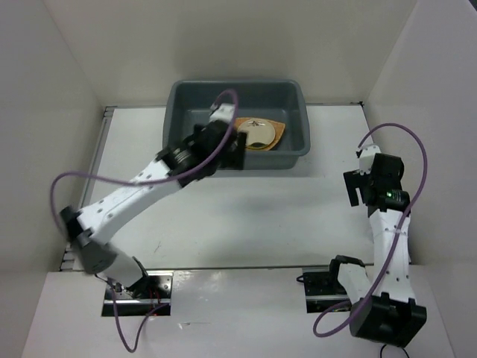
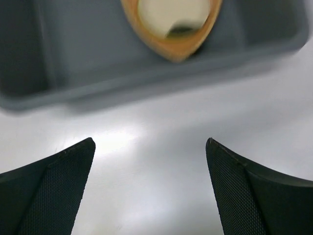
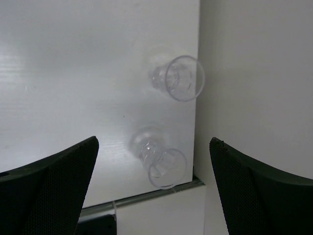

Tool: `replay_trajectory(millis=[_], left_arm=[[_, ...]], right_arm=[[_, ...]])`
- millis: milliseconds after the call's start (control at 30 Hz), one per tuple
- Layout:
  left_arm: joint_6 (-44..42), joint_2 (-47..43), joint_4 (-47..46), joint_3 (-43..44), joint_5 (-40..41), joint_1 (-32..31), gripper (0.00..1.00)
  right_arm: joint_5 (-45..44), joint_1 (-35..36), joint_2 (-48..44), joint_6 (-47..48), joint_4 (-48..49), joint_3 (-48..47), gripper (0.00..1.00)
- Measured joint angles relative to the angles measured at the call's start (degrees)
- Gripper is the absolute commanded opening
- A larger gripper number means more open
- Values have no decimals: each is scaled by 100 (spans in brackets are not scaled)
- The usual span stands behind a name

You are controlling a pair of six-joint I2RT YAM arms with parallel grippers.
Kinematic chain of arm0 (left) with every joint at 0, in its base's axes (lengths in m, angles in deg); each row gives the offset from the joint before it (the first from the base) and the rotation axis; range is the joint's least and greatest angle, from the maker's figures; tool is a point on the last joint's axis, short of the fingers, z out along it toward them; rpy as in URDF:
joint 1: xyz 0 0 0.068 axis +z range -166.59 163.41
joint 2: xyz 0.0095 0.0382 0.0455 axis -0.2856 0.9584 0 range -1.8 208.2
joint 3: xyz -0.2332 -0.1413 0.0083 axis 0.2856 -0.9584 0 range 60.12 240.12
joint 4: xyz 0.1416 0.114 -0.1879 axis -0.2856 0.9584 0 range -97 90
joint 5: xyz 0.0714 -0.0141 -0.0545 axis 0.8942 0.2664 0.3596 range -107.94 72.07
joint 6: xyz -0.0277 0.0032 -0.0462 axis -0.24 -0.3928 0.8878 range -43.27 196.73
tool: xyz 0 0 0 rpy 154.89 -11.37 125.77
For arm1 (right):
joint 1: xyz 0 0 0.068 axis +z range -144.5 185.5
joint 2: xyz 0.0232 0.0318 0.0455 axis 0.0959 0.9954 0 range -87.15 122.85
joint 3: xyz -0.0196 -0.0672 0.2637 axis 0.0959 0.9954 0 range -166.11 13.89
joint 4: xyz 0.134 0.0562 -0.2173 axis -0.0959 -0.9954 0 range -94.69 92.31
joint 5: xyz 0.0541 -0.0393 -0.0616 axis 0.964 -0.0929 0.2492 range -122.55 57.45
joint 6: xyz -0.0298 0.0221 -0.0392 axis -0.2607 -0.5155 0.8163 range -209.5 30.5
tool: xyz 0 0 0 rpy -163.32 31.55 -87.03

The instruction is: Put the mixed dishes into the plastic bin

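Note:
The dark grey plastic bin [image 1: 296,95] stands at the table's far middle. The woven orange-tan basket tray [image 1: 277,131] lies inside it with the cream-gold plate [image 1: 258,136] on top. My left gripper [image 1: 226,151] hovers at the bin's front wall, open and empty. In the left wrist view [image 2: 149,142] it is over bare table, just short of the bin's wall [image 2: 58,93], with the basket tray [image 2: 172,48] and plate [image 2: 168,12] beyond. My right gripper [image 3: 154,139] is open above two small clear cups [image 3: 162,164] [image 3: 179,78] by the right wall. The lime-green plate is out of view.
White enclosure walls close in the table on the left, right and back. In the right wrist view the right wall [image 3: 254,73] runs right beside the cups, and a metal rail [image 3: 146,198] marks the table's edge just past the nearer cup.

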Motion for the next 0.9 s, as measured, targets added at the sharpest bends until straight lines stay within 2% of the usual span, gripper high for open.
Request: replay_trajectory(millis=[33,67,133,233,300,400,633,900], left_arm=[[-129,-706,-730,-1362,-328,122,100],[-245,-1488,-951,-2476,-560,343,100],[-400,-2682,-1029,-3423,-737,857,100],[-623,-3508,-1408,-3154,-761,1209,100],[-723,-3696,-1781,-2959,-817,1191,100],[-839,-3829,-2009,-3206,-918,1191,100],[-850,-3766,-1631,-3816,-1121,1211,100],[-857,-3985,-1569,-3915,-1132,1266,100]], right_arm=[[4,-20,155,66,9,98,98],[20,-28,258,131,7,188,98],[24,-33,402,245,24,328,98],[20,-94,662,442,179,485,98],[-7,-166,911,553,323,573,98],[-20,-289,1429,651,520,603,98],[2,-542,2653,745,933,555,98],[24,-592,3062,763,1231,413,98]])
